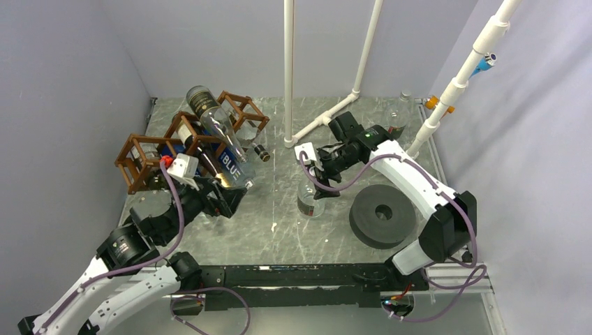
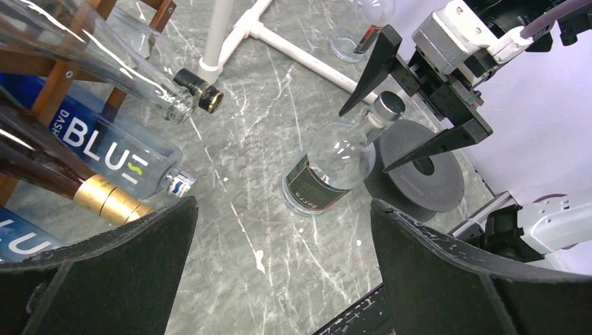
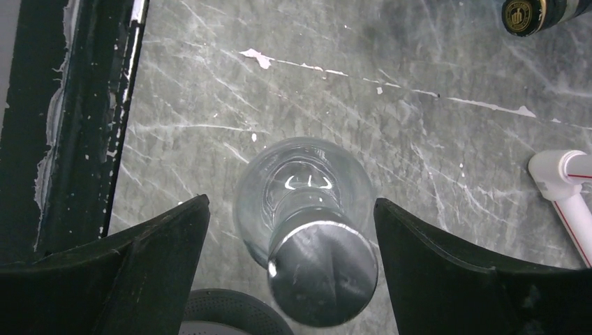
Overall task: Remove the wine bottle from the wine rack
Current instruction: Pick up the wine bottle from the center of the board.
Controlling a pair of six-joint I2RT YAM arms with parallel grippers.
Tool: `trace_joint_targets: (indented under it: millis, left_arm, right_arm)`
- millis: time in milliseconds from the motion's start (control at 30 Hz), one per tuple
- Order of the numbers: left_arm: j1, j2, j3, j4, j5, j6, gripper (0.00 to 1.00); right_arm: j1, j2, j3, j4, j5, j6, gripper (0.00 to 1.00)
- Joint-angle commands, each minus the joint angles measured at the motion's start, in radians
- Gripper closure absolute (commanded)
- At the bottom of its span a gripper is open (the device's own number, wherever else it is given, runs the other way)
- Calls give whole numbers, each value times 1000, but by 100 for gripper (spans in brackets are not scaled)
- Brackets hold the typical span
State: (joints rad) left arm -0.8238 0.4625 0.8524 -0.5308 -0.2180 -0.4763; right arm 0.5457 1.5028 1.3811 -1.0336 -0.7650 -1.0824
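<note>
The brown wooden wine rack [image 1: 139, 157] stands at the back left and holds several bottles: a clear one [image 1: 216, 122], a blue "BLUE" one [image 1: 230, 164] and a dark one with a gold neck [image 2: 105, 199]. A clear bottle with a dark label [image 1: 311, 199] stands upright on the table, apart from the rack. My right gripper [image 1: 322, 183] is open just above it, a finger on each side of its silver cap [image 3: 324, 272] and not touching it. My left gripper [image 1: 223, 199] is open and empty, high over the table in front of the rack.
A black round disc [image 1: 382, 213] lies right of the standing bottle. White pipes [image 1: 288, 70] rise from the table behind it. Another clear bottle [image 1: 398, 112] stands at the back right. A black rail [image 1: 300, 276] runs along the near edge.
</note>
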Motion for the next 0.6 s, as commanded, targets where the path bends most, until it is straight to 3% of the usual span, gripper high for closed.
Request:
trace_joint_targets:
  millis: [0,300,567]
  left_arm:
    - [4,-31,-13,-12,-53,-10,1]
    - [3,-44,-29,-14,-60,-7,0]
    - [3,-46,-32,-17,-65,-4,0]
  right_arm:
    - [29,22,54,43,52,61,11]
    - [48,39,61,66,105,85,24]
    - [48,27,51,70,121,85,29]
